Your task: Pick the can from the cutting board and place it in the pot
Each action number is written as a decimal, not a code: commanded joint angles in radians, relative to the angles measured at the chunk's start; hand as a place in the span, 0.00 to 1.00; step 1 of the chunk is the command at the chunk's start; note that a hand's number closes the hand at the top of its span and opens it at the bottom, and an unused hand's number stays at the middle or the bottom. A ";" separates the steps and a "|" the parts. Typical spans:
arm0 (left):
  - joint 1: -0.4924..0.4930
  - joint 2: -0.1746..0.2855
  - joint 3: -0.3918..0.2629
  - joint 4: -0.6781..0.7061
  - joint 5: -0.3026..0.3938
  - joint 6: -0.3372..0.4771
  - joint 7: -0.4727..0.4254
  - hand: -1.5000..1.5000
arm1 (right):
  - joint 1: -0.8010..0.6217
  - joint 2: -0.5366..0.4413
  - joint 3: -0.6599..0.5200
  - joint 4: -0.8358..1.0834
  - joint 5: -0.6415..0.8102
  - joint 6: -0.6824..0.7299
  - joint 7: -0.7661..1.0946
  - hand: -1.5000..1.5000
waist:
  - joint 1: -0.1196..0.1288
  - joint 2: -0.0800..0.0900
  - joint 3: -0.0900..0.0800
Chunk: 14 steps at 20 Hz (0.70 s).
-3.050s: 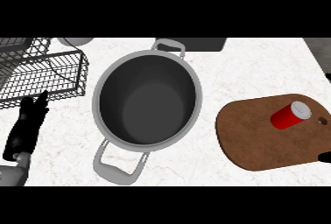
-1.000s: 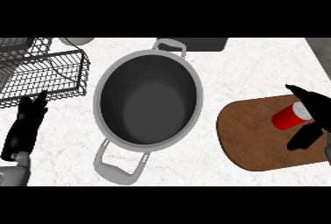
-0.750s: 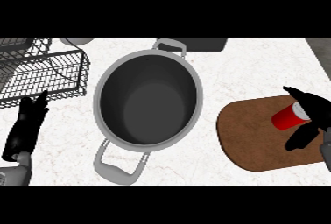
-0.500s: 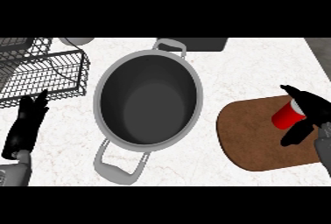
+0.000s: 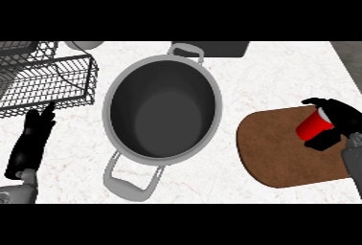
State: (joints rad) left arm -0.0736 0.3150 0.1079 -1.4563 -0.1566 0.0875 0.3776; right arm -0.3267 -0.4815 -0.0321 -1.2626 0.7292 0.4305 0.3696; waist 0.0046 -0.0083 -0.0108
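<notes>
At three o'clock our right hand (image 5: 339,114) curls round the tilted red can (image 5: 313,126) at the two o'clock edge of the cutting board (image 5: 283,160), closing to grip it for the carry to the open pot (image 5: 163,115) at centre, while our left hand (image 5: 34,141) rests open at eight o'clock.

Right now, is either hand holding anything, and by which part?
The right hand is closing round the red can's side wall but does not hold it yet, fingers on one side and thumb opposite. The left hand holds nothing.
</notes>
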 commanded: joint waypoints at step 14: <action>0.015 -0.023 0.032 -0.061 -0.012 -0.037 0.011 0.50 | -0.052 -0.010 0.002 0.044 0.182 -0.192 -0.179 1.00 | 0.004 0.008 0.011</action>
State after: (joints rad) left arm -0.0943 0.3097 0.1526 -1.4396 -0.1668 0.0556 0.3637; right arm -0.3245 -0.4788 -0.0077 -1.2682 0.8817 0.2792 0.2276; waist 0.0026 -0.0014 -0.0014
